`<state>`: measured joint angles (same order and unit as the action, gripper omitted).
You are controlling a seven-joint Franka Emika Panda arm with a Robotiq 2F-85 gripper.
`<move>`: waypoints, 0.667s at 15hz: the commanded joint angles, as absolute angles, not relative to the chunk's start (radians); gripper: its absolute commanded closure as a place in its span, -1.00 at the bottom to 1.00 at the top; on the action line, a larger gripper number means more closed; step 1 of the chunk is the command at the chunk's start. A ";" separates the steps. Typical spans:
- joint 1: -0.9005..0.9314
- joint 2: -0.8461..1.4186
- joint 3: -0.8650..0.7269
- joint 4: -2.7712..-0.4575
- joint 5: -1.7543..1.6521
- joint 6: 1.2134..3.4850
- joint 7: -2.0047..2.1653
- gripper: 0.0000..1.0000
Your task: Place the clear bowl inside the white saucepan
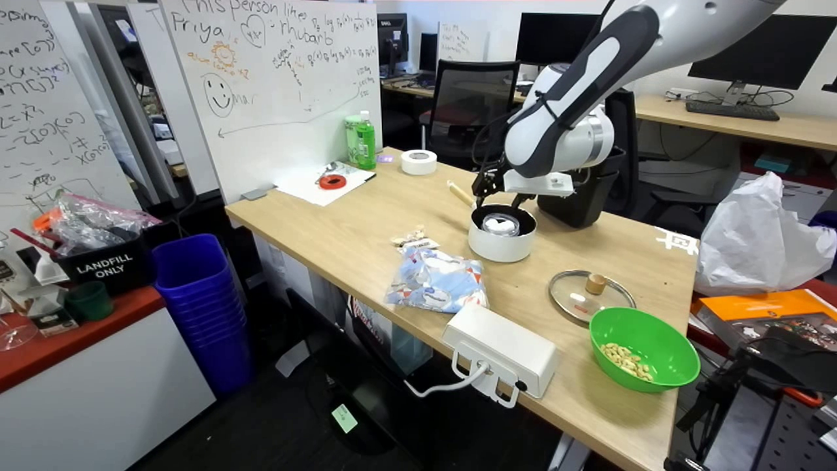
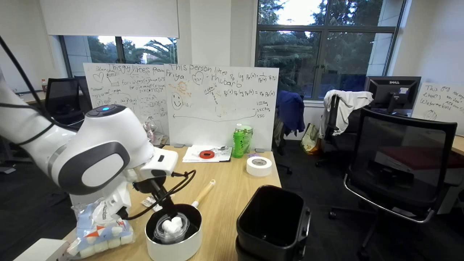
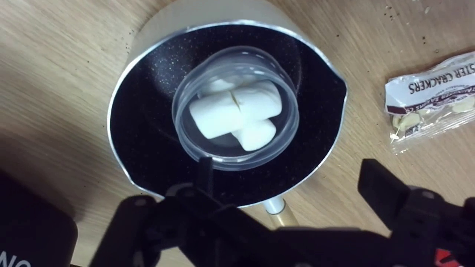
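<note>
The white saucepan stands on the table; it also shows in an exterior view and the wrist view. The clear bowl sits inside it, slightly tilted in the wrist view, with several white marshmallows in it. The bowl also shows in both exterior views. My gripper is open with nothing between its fingers. In the wrist view one finger overlaps the bowl's rim; whether it touches cannot be told. The other finger appears outside the pan, over the table. The tan handle shows between the fingers.
A black bin stands close beside the saucepan. A marshmallow bag, a cracker packet and a white box lie near it. A glass lid and a green bowl stand toward one table end, a tape roll toward the whiteboard.
</note>
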<state>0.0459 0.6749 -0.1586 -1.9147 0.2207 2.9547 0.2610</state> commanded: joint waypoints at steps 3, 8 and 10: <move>0.010 0.615 -0.139 -1.919 0.198 2.818 0.259 -1.00; -0.012 0.579 -0.118 -1.934 0.200 2.738 0.240 -1.00; -0.012 0.579 -0.118 -1.935 0.200 2.738 0.240 -1.00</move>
<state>0.0036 0.5809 -0.1330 -1.9352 0.2199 2.7384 0.2268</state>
